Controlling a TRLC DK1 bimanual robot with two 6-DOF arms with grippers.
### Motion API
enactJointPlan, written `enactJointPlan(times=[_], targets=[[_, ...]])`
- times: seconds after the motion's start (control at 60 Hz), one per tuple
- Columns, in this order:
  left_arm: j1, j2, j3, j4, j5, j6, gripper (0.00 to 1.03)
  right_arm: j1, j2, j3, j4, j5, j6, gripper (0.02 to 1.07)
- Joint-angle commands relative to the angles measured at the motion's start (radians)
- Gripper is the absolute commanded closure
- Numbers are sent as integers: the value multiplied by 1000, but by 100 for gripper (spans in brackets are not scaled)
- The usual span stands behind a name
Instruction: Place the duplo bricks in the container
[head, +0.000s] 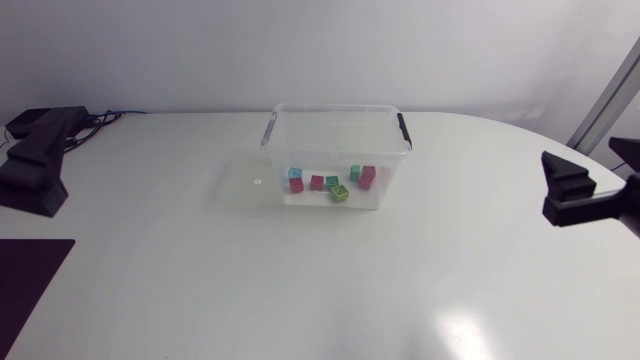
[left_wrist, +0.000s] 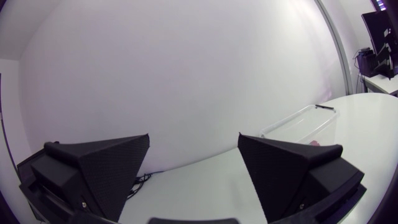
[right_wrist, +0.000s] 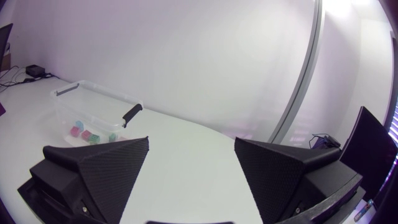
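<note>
A clear plastic container (head: 337, 130) with black handle clips stands at the table's middle back. Inside it lie several duplo bricks (head: 331, 183), red, blue, green and pink. My left gripper (head: 38, 150) moves high above the table at the far left, well away from the container; in its own wrist view the left gripper (left_wrist: 194, 171) stands open and holds nothing, with the container (left_wrist: 298, 122) far ahead. My right gripper (head: 570, 190) moves high above the table at the far right. In the right wrist view the right gripper (right_wrist: 191, 168) is open and empty, the container (right_wrist: 96, 109) and bricks (right_wrist: 84, 134) far ahead beside one finger.
A small pale mark (head: 257, 181) lies on the white table (head: 300, 280) to the left of the container. A dark mat (head: 28, 280) covers the table's front left corner.
</note>
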Motion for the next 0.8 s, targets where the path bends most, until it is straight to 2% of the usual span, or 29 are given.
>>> enactJointPlan(times=[0.0,0.783], targets=[[9,-53,-64,11,-7,-46,4,-13,-67,-63,-4,-11,-6,7],[68,-318,-469,22,57,-342,4,-93,-397,-479,180,-158,238,7]])
